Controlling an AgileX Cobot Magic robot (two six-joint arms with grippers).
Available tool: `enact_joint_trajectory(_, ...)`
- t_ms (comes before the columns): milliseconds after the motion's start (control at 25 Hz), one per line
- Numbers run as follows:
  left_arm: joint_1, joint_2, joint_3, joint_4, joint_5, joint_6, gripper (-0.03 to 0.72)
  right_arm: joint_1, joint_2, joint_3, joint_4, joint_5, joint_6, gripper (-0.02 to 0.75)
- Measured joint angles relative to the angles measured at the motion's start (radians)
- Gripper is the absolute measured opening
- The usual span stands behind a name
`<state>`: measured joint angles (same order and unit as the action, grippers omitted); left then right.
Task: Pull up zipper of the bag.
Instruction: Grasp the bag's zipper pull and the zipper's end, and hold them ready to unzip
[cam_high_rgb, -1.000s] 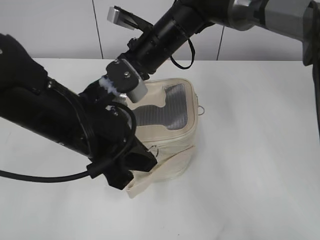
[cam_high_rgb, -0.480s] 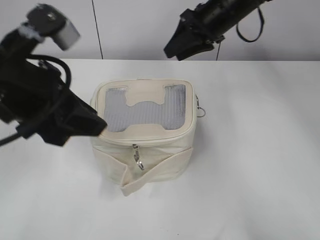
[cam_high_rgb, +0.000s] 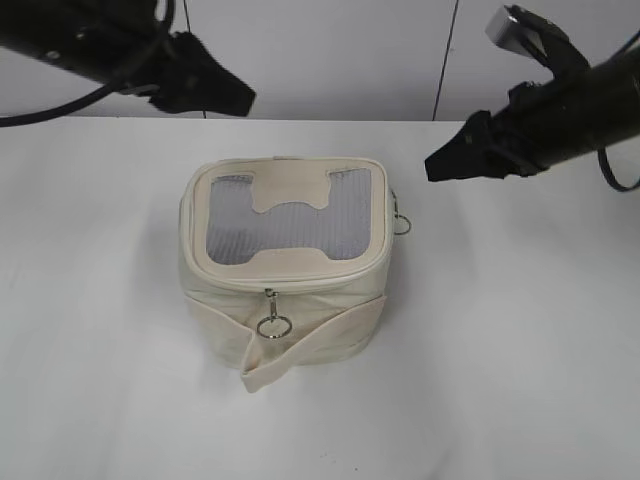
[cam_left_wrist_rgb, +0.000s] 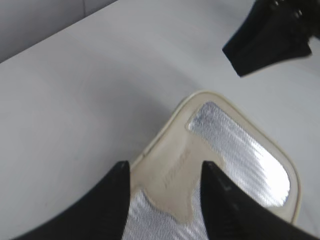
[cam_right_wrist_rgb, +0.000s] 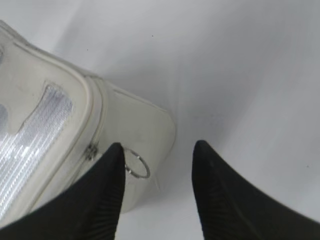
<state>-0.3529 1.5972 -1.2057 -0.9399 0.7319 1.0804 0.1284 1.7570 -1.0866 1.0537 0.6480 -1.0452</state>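
Note:
The cream bag (cam_high_rgb: 300, 300) stands in the middle of the white table, its grey mesh lid with the H-shaped patch (cam_high_rgb: 290, 205) facing up. The zipper (cam_high_rgb: 290, 282) runs round the lid edge. One silver slider with a ring pull (cam_high_rgb: 272, 322) hangs at the front; a second ring pull (cam_high_rgb: 401, 223) hangs at the right side and also shows in the right wrist view (cam_right_wrist_rgb: 137, 165). My left gripper (cam_high_rgb: 225, 95) is open and empty, raised at the back left; its wrist view shows the lid (cam_left_wrist_rgb: 235, 150). My right gripper (cam_high_rgb: 450, 165) is open and empty, raised right of the bag.
A cream strap (cam_high_rgb: 300, 350) crosses the bag's front, its end lying on the table. A white wall with dark vertical seams (cam_high_rgb: 445, 60) stands behind the table's back edge.
Both arms have lifted off the bag and drawn apart, the left to the upper left, the right to the right. The bag's lid and front slider are now uncovered.

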Motion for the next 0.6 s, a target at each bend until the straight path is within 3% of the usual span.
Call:
enact_joint_trajectory(160, -0.022, 0.221, -0.248, -0.005, 0.153, 0.053, 0.43, 0.0, -0.081, 0.195, 0.202, -0.07, -0.239, 0.358)
enact_joint_trajectory(280, -0.041, 0.356, -0.418, -0.003, 0.269, 0.061, 0.439, 0.0, -0.083, 0.259, 0.282, -0.083, -0.309, 0.358)
enact_joint_trajectory(440, -0.068, 0.485, -0.586, 0.008, 0.366, 0.062, 0.44, 0.0, -0.083, 0.277, 0.313, -0.105, -0.35, 0.358)
enact_joint_trajectory(600, -0.094, 0.544, -0.657, 0.06, 0.396, 0.062, 0.433, 0.0, -0.083, 0.277, 0.315, -0.107, -0.381, 0.358)
